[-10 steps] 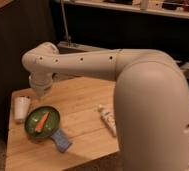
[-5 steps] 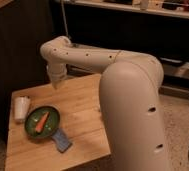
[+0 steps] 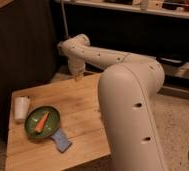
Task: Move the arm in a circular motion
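Observation:
The arm (image 3: 130, 95) is large and cream-white, made of thick tubular segments with small dark holes. It rises from the lower right and reaches up and left to a rounded joint (image 3: 70, 47). From there a short segment points down. The gripper (image 3: 77, 76) is the blunt tip at its end. It hangs well above the far edge of the wooden table (image 3: 83, 102) and holds nothing that I can see.
On the table's left part stand a white cup (image 3: 21, 107) and a green pan with a blue handle, with a carrot (image 3: 41, 121) in it. Dark shelving (image 3: 138, 27) runs behind. Speckled floor (image 3: 180, 125) lies to the right.
The arm's upper joint and tip have swung to the right and farther back, from over the table's left side to its far edge. The things on the table have not moved.

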Available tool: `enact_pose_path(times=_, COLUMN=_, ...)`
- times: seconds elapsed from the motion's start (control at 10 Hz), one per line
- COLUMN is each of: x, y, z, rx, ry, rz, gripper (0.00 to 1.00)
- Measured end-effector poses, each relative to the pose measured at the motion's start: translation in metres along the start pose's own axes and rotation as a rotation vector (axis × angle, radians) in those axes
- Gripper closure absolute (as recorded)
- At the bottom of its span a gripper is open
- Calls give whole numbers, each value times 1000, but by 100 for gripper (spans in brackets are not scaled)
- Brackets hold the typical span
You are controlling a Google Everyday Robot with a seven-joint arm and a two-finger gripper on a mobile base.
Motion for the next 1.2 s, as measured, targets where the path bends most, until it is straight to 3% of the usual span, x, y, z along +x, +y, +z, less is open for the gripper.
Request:
enact_pose_path(times=0.1, x=34, y=12, z=4, rx=-5, ry=35, rz=55, gripper=100)
enact_pose_path(times=0.4, x=97, y=67, z=-1, rx=-5, ry=102, rz=183, gripper=100)
enact_pose_path(times=0.6, x=114, y=101, z=-17, rx=3, ry=137, rz=223, gripper=100)
enact_pose_path(times=0.7, x=125, y=134, z=-39, rx=4, ry=171, rz=249, gripper=100)
enact_pose_path(times=1.0, x=119, y=199, z=-93, rx=-2, ry=233, rz=279, gripper=100)
enact_pose_path(times=1.2, x=84, y=233, z=-119, rx=-5, ry=238, rz=290, gripper=100)
